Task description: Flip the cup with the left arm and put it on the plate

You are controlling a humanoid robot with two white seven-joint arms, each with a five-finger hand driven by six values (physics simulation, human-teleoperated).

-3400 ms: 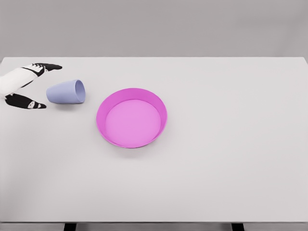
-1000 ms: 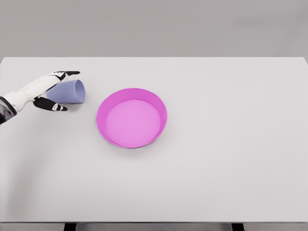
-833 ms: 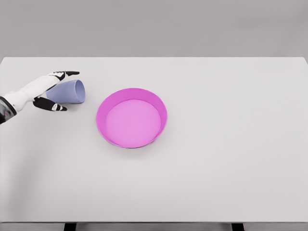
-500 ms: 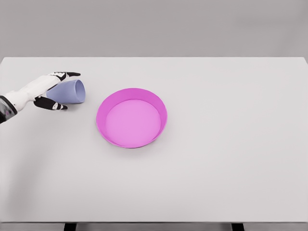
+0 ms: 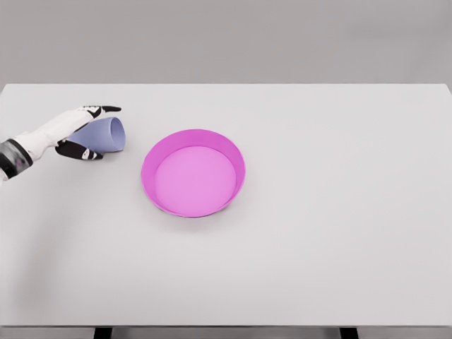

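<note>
at the far left the left hand (image 5: 70,133) reaches in over the white table (image 5: 318,247), its fingers (image 5: 104,109) laid along the top of the cup (image 5: 104,135) and its thumb (image 5: 79,151) against the near side, closing around the cup's base end. the pale blue cup lies on its side, mouth facing right. just to its right, apart from it, sits the pink plate (image 5: 151,159).

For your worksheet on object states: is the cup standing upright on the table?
No, the cup lies on its side, mouth toward the plate.
</note>
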